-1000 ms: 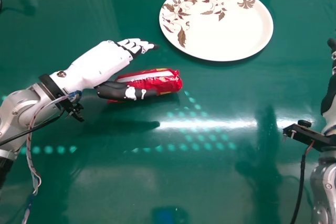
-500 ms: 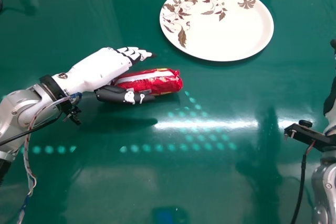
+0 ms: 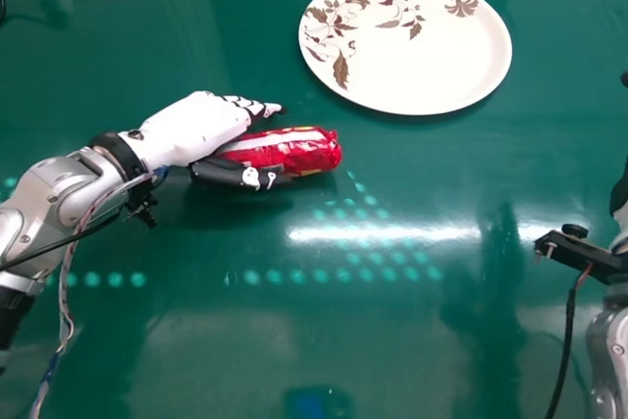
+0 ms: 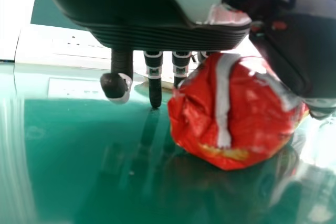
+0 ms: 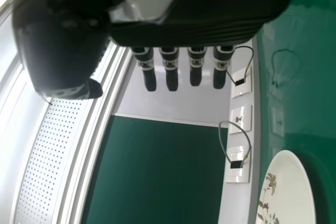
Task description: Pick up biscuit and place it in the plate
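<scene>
The left hand [image 3: 201,130] is open, its thumb and fingers on opposite sides of the red biscuit packet [image 3: 289,154], which lies on the green table [image 3: 216,340], to the near left of the floral plate [image 3: 432,71]; for a good grasp, these 2 sides should close evenly and softly before lifting. The head view gives the packet's length and the way to the plate, whereas the left wrist view gives its folded end, low against the table; the right hand [image 5: 169,64] has straight fingers, at the head view's right edge.
</scene>
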